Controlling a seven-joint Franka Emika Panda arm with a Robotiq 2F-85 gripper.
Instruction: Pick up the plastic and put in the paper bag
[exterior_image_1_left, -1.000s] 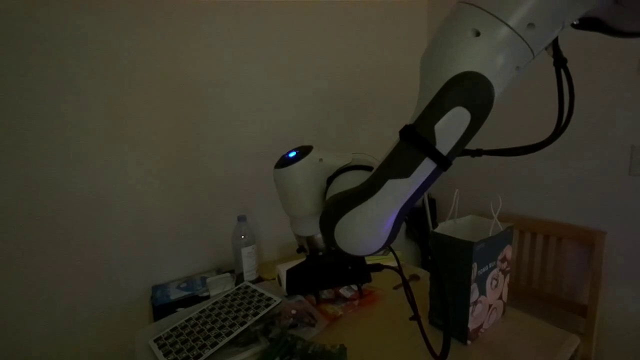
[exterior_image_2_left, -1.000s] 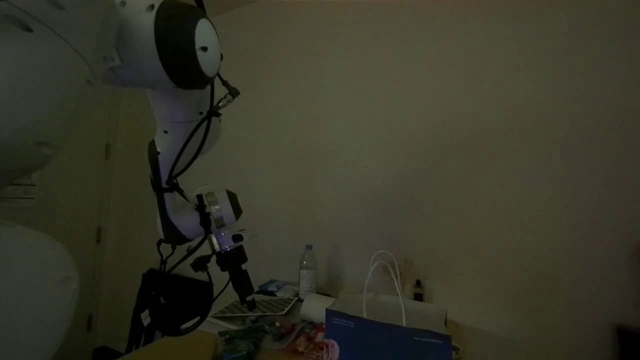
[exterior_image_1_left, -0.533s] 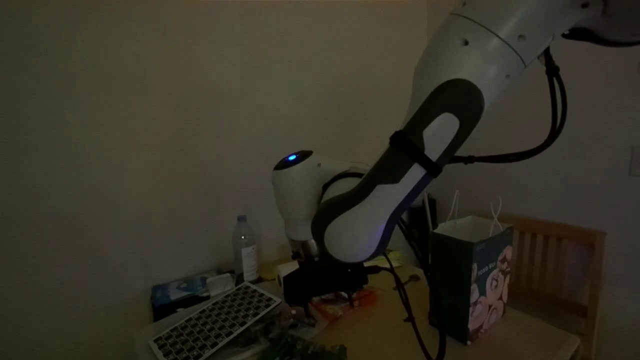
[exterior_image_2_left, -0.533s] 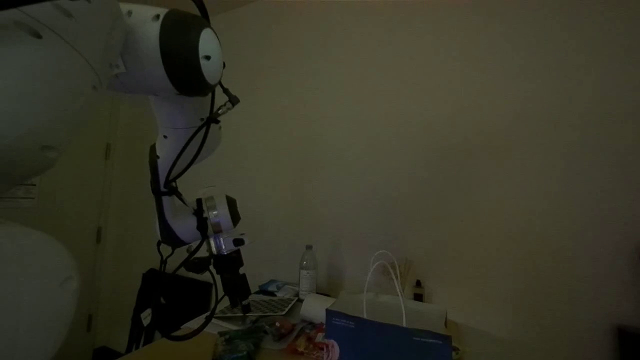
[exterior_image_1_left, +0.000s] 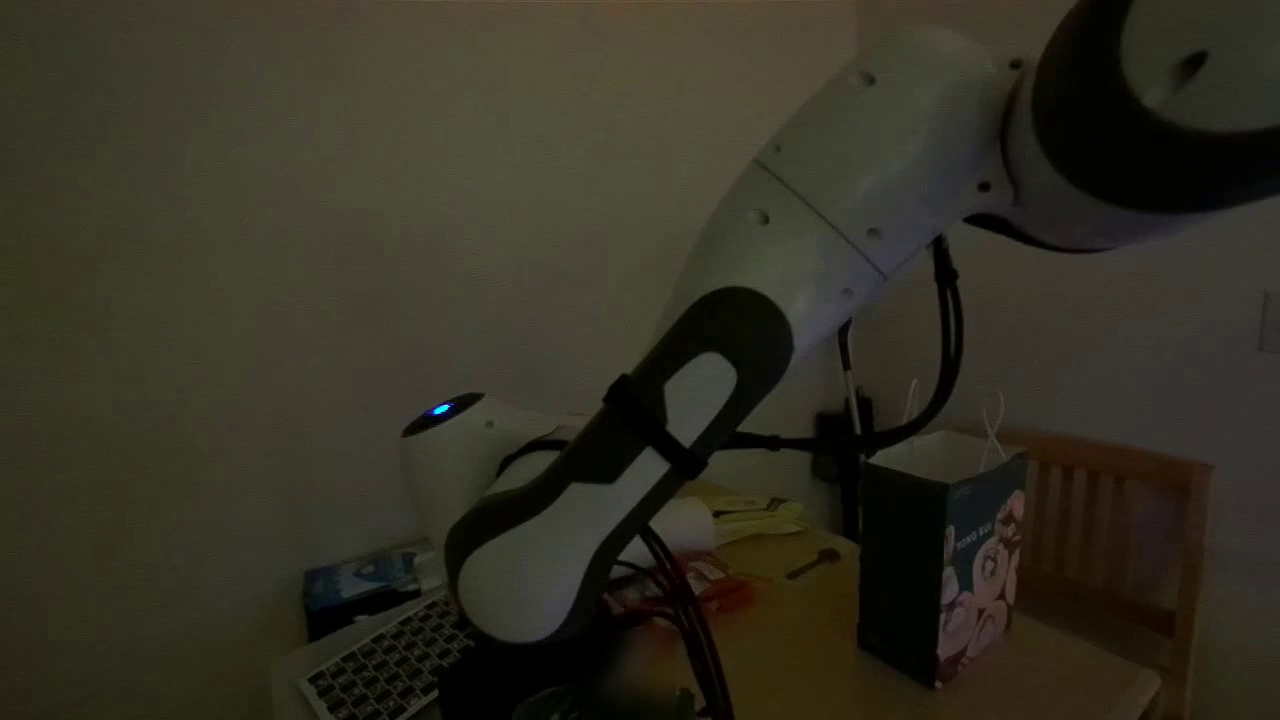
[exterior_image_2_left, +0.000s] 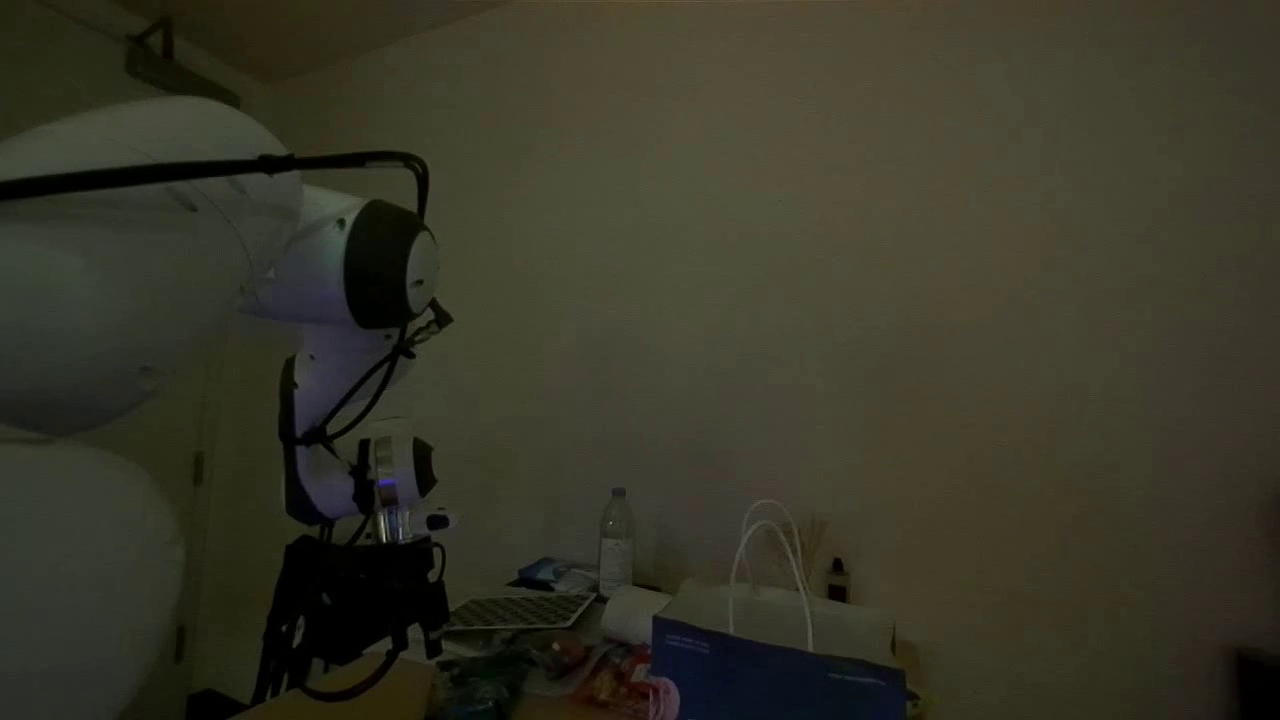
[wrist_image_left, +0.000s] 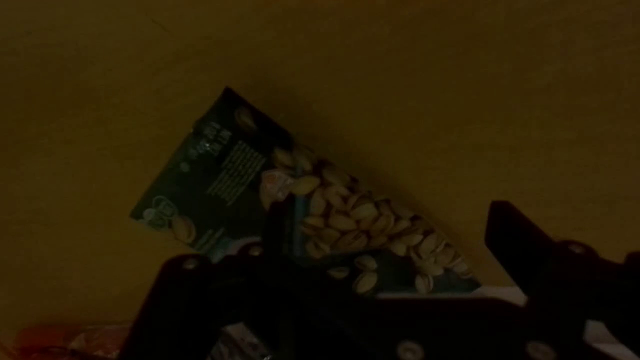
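- Your gripper (wrist_image_left: 392, 212) has its fingers (wrist_image_left: 512, 245) spread apart, holding nothing.
- The plastic (wrist_image_left: 345, 210), probably the green nut-printed piece, lies beneath them on the worktop (exterior_image_1_left: 800, 630), well in from the chair-side edge.
- One finger overlaps the plastic in the wrist view; contact can't be told. Lower there and you may pin it to the wood instead of straddling it.
- It looks flat and slick. Close too high, and the tips likely slide off; too low, and they scrape wood. Poor light, making height hard to read, would cause either.
- A clear reddish wrapper (exterior_image_2_left: 560, 653) lies near it and might be the one meant: a wrong pick is possible.
- Red packets (exterior_image_2_left: 615, 685) lie close by too; a sideways drag could bunch them in.
- Cables (exterior_image_1_left: 690, 620) droop by the wrist; on the carry they may sweep the red packets or catch the bag (exterior_image_1_left: 980, 570).
- The bag stands upright near the chair-side edge, toward the corner in view. Bump it and it could tip at the chair (exterior_image_1_left: 1120, 456).
- Its handles (exterior_image_2_left: 731, 600) rise above the mouth; cross low and you may hook one.
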